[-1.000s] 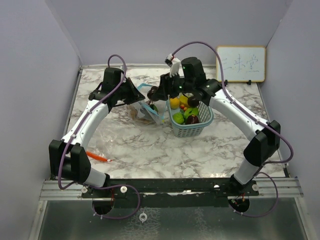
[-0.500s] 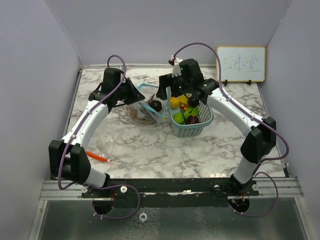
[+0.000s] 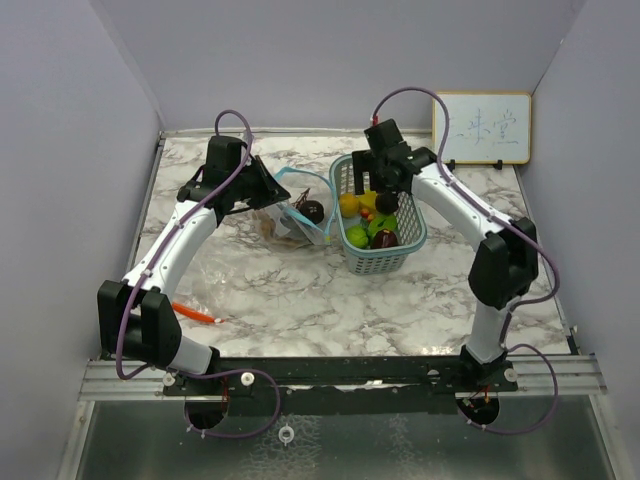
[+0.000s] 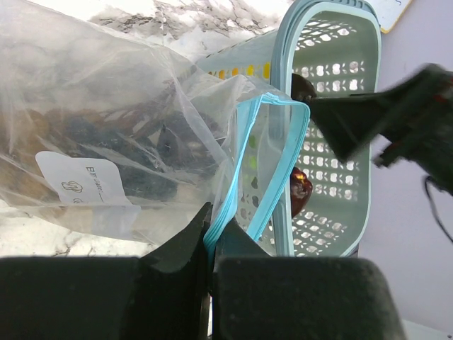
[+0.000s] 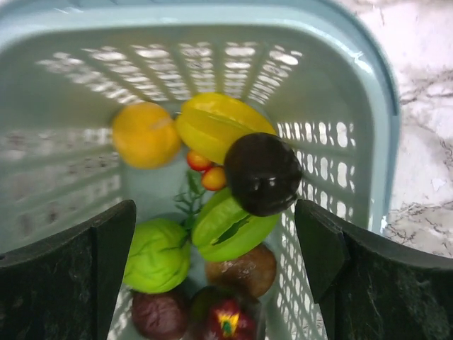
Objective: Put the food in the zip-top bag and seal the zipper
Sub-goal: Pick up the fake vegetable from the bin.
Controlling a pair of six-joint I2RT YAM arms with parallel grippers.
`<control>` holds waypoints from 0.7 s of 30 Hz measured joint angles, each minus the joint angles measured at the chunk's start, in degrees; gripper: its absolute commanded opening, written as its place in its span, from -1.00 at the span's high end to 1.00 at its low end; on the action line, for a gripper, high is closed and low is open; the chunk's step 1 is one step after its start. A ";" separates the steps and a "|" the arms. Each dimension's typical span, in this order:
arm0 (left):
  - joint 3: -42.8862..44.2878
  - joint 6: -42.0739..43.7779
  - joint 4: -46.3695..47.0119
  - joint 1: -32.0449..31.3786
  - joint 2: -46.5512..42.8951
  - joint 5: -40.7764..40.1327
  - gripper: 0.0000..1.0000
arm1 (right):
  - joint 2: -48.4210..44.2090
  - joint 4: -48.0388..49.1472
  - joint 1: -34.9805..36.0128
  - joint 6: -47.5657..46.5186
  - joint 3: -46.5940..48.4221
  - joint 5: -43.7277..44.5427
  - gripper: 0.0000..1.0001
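My left gripper [image 3: 272, 197] is shut on the blue zipper edge of the clear zip-top bag [image 3: 288, 222] and holds its mouth open; in the left wrist view the gripper [image 4: 210, 219] pinches that edge of the bag [image 4: 106, 127]. A dark red-brown fruit [image 3: 312, 211] lies at the bag's mouth. Darker food shows dimly inside the bag. My right gripper [image 5: 214, 205] is open and empty above the teal mesh basket [image 5: 368, 106]. In the basket lie a dark round fruit [image 5: 263, 173], a green round fruit [image 5: 159, 255], yellow pieces [image 5: 223, 127] and several others.
The basket [image 3: 410, 245] stands right of the bag, touching or nearly touching it. A small whiteboard [image 3: 482, 127] leans at the back right. An orange stick-shaped thing [image 3: 195, 313] lies near the left arm's base. Purple walls close in both sides and the back.
My right gripper carried a dark fruit to the bag's mouth, let it go there, and has swung back right over the basket. My left gripper has kept its hold on the bag.
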 measured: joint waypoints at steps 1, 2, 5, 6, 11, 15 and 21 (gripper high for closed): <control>0.00 0.00 0.00 0.00 0.00 0.00 1.00 | 1.33 -0.31 -0.17 0.13 -0.15 0.72 -0.84; 0.00 0.02 0.00 0.00 0.00 0.00 1.00 | 2.84 -0.42 -0.61 0.20 -0.37 1.22 -0.83; 0.00 0.20 -0.04 0.04 0.00 0.02 1.00 | 6.73 -0.50 -1.29 0.17 -0.59 2.08 -0.82; 0.00 0.22 -0.04 0.04 0.00 0.00 1.00 | 7.74 -0.48 -1.42 0.22 -0.59 2.27 -0.81; 0.00 0.48 -0.04 0.20 0.00 0.02 1.00 | 11.26 -0.44 -1.60 0.09 -0.96 5.38 -0.65; 0.00 0.76 -0.04 0.59 0.00 0.04 1.00 | 13.14 -0.42 -1.60 -0.37 -1.64 7.93 -0.41; -0.72 1.05 0.00 1.57 0.02 0.70 1.00 | 13.86 -0.39 -1.62 -0.59 -4.04 8.74 0.34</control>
